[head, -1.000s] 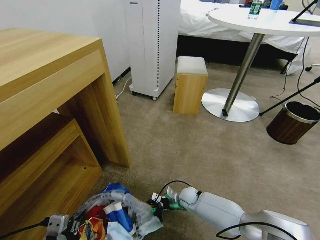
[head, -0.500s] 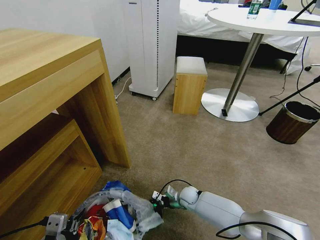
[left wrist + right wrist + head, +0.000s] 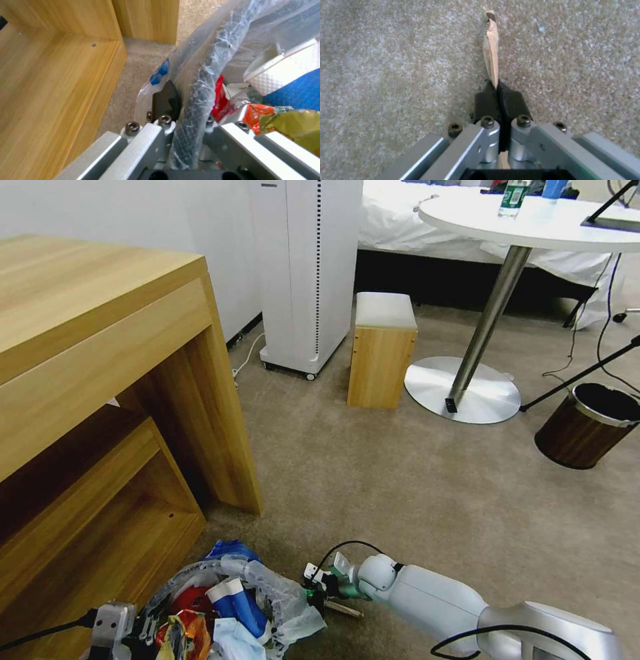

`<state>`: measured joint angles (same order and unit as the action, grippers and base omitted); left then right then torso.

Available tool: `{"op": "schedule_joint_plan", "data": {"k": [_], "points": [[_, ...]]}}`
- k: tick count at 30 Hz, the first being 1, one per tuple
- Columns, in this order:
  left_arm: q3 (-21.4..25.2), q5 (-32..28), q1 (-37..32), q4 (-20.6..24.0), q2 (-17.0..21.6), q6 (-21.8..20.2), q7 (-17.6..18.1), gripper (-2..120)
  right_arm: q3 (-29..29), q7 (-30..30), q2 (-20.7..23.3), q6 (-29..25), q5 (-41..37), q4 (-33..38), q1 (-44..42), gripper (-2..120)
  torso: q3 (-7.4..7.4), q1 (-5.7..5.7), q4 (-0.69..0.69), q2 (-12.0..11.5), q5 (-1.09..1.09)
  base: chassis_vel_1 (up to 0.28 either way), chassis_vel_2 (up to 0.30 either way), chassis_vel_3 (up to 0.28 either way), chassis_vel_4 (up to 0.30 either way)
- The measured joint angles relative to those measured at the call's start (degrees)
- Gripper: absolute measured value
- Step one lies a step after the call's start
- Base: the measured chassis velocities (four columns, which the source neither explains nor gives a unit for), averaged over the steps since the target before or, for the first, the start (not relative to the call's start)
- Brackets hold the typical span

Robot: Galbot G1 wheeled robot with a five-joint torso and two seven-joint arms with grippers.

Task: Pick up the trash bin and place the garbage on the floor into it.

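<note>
The trash bin [image 3: 267,587], lined with a crinkly whitish bag, stands low at the near left, beside the wooden desk. It holds garbage: a blue-white carton [image 3: 235,599], red and orange wrappers [image 3: 183,628]. My left gripper [image 3: 130,633] is shut on the bin's dark rim [image 3: 196,100], one black fingertip [image 3: 165,98] outside the bag. Just right of the bin, my right gripper [image 3: 319,592] hangs low over the beige floor [image 3: 400,493]. It is shut on a thin wooden stick [image 3: 490,47], which juts out past the fingertips [image 3: 486,96] above the carpet.
A wooden desk with a low shelf [image 3: 100,380] fills the left. Farther off are a white tower appliance [image 3: 307,267], a wooden stool [image 3: 381,350], a round table's metal base [image 3: 463,390] and a brown wood-look bin [image 3: 587,423]. Open carpet lies between.
A wooden stick now shows under the right gripper in the head view. Both arms have barely moved; the camera shifted slightly.
</note>
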<state>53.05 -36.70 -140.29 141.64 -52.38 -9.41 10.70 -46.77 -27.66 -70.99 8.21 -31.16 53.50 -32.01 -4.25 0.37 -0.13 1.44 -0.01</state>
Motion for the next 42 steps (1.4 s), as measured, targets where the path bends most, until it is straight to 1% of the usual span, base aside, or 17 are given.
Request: {"op": "schedule_joint_plan", "data": {"k": [3,8,15,17,19,20,23,26,27,29,30,33,34,37,38,41,42], "points": [[0.2,0.0,0.0,0.0,0.1,0.0,0.0,0,0.0,0.2,0.0,0.0,-0.1,0.1,0.0,0,0.00,0.00,0.00,0.0,0.01,0.000,0.000,0.000,0.000],[1.0,-0.5,-0.2,0.3,0.3,0.0,-0.1,0,-0.2,0.4,0.5,0.3,-0.7,0.8,0.4,0,-0.01,0.00,0.05,0.0,0.04,0.000,0.000,0.000,0.000],[2.1,-1.1,-0.6,1.2,0.3,0.0,-0.1,0,0.5,0.8,1.3,1.0,-1.5,2.2,0.9,0,-0.03,0.01,0.05,0.0,0.05,0.000,0.000,0.000,0.000],[2.3,-1.5,-0.3,1.1,0.3,0.0,0.0,0,1.5,1.3,2.0,1.1,-1.7,3.2,1.2,0,-0.02,0.01,0.01,0.0,-0.04,0.000,0.000,0.000,0.000],[2.4,-1.5,-0.1,1.1,0.3,0.0,0.1,0,2.1,1.6,2.1,1.1,-2.0,3.8,1.3,0,-0.02,0.01,0.00,0.0,-0.02,0.000,0.000,0.000,0.000],[2.4,-1.5,0.2,0.8,0.2,0.1,0.2,0,2.9,1.9,2.3,1.0,-2.4,4.6,1.5,0,-0.02,0.01,0.01,0.0,0.03,0.000,0.000,0.000,0.000],[2.3,-1.5,1.0,0.1,0.3,0.3,0.3,0,4.1,2.0,2.7,0.4,-2.6,5.8,1.9,0,0.00,0.01,0.02,0.0,-0.01,0.000,0.000,0.000,0.000],[2.0,-1.6,2.0,-1.1,0.8,0.4,0.7,0,6.3,2.3,2.9,0.0,-3.1,9.0,2.0,0,0.00,0.01,0.02,0.0,0.01,0.000,0.000,0.000,0.000],[2.0,-1.6,2.0,-1.1,0.8,0.4,0.7,0,6.3,2.3,2.9,0.0,-3.1,9.0,2.0,0,0.00,0.01,0.02,0.0,0.01,0.000,0.000,0.000,0.000],[1.6,-1.8,2.6,-1.8,0.9,0.5,0.8,0,7.5,2.3,4.2,-0.1,-3.5,12.5,2.2,0,0.00,0.01,0.02,0.0,0.02,0.000,0.000,0.000,0.000],[1.6,-1.8,2.6,-1.8,0.9,0.5,0.8,0,7.5,2.3,4.2,-0.1,-3.5,12.5,2.2,0,0.00,0.01,0.02,0.0,0.02,0.000,0.000,0.000,0.000],[1.3,-2.1,3.2,-2.5,1.1,0.5,0.8,0,8.3,2.2,7.5,-0.3,-4.1,18.7,2.3,0,0.00,0.00,0.01,0.0,0.02,0.000,0.000,0.000,0.000],[1.3,-2.1,3.2,-2.5,1.1,0.5,0.8,0,8.3,2.2,7.5,-0.3,-4.1,18.7,2.3,0,0.00,0.00,0.01,0.0,0.02,0.000,0.000,0.000,0.000],[0.7,-2.1,3.4,-3.1,1.2,0.4,0.9,0,8.4,2.0,12.2,-1.2,-4.5,26.0,2.2,0,0.00,0.00,0.01,0.0,0.01,0.000,0.000,0.000,0.000],[0.7,-2.1,3.4,-3.1,1.2,0.4,0.9,0,8.4,2.0,12.2,-1.2,-4.5,26.0,2.2,0,0.00,0.00,0.01,0.0,0.01,0.000,0.000,0.000,0.000],[0.6,-2.3,3.7,-3.5,1.9,0.4,1.1,0,8.0,0.4,14.9,-4.7,-5.4,31.3,2.1,0,0.01,0.00,0.00,0.0,0.02,0.000,0.000,0.000,0.000],[0.6,-2.3,3.7,-3.5,1.9,0.4,1.1,0,8.0,0.4,14.9,-4.7,-5.4,31.3,2.1,0,0.01,0.00,0.00,0.0,0.02,0.000,0.000,0.000,0.000]]}}
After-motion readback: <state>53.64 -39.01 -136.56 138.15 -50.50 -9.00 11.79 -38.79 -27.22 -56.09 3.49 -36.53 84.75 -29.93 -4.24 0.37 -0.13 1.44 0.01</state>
